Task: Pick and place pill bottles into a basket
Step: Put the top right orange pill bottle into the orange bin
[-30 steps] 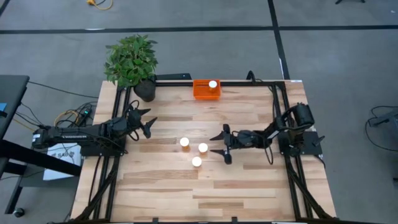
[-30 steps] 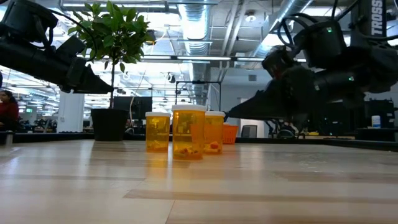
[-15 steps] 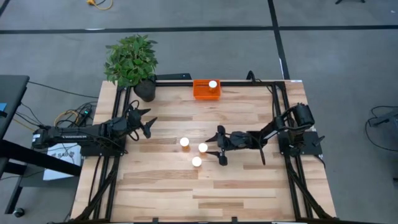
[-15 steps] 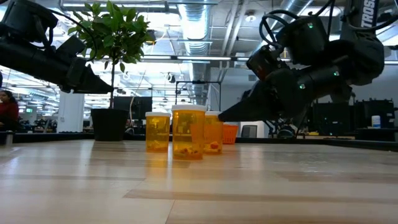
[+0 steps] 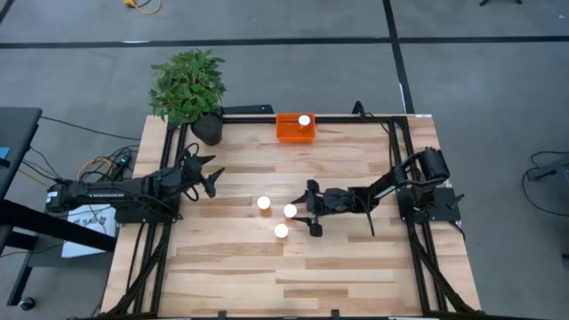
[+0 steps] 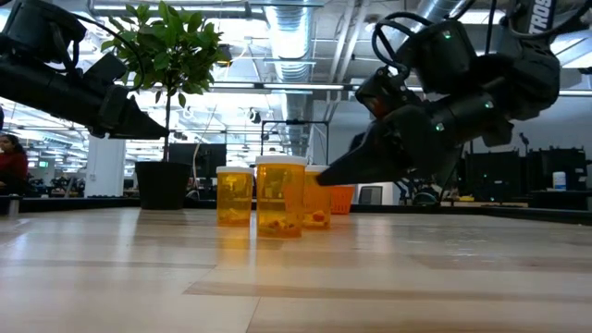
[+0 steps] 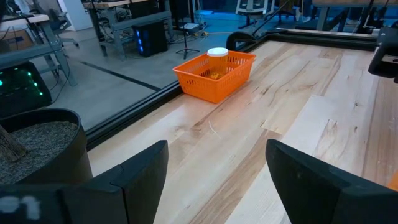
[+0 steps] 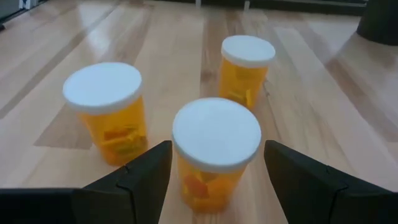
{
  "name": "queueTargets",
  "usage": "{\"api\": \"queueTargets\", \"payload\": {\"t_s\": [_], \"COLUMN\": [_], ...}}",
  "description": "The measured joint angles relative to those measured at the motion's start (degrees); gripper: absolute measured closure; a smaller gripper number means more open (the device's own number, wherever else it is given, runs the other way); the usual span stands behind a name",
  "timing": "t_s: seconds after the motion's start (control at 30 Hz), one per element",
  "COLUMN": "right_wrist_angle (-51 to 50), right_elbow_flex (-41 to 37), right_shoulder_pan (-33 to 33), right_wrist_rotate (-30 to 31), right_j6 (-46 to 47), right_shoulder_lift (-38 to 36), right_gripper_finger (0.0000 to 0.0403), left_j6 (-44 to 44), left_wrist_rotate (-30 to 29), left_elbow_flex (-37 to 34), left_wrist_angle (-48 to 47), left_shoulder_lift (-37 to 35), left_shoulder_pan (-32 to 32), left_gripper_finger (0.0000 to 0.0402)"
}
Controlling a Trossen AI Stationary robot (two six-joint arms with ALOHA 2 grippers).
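Three orange pill bottles with white caps stand upright on the table's middle: one [image 5: 264, 203] to the left, one [image 5: 290, 211] in the middle, one [image 5: 281, 231] nearest. A fourth bottle [image 5: 304, 120] stands in the orange basket [image 5: 289, 129] at the far edge. My right gripper [image 5: 308, 210] is open, just right of the middle bottle [image 8: 216, 149], its fingers on either side of it without touching. My left gripper [image 5: 212, 174] is open and empty at the table's left.
A potted plant [image 5: 188, 89] in a dark pot stands at the table's far left corner. A black frame [image 5: 391, 142] runs along the far and side edges. Bare wood lies toward the near edge.
My right gripper has gone toward the table's left, low over the wood, up to the middle bottle, staying open. The bottles have kept their places.
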Motion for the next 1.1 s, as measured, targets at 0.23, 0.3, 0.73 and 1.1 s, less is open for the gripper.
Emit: {"api": "queueTargets", "payload": {"t_s": [0.23,0.3,0.73,1.1], "right_wrist_angle": [-1.1,-1.8,-5.1,-5.0], "right_elbow_flex": [1.1,1.5,3.1,3.0], "right_shoulder_pan": [0.0,0.0,-0.1,-0.1], "right_wrist_rotate": [0.0,0.0,-0.1,0.0], "right_j6": [-0.7,-0.7,-0.7,-0.7], "right_shoulder_lift": [0.0,0.0,0.0,0.0], "right_gripper_finger": [0.0152,0.0152,0.0174,0.0211], "left_j6": [0.0,0.0,0.0,0.0], "left_wrist_rotate": [0.0,0.0,0.0,0.0], "left_elbow_flex": [0.0,0.0,0.0,0.0], "left_wrist_angle": [0.0,0.0,0.0,0.0], "left_shoulder_lift": [0.0,0.0,0.0,0.0], "left_shoulder_pan": [0.0,0.0,0.0,0.0], "left_gripper_finger": [0.0139,0.0139,0.0139,0.0139]}}
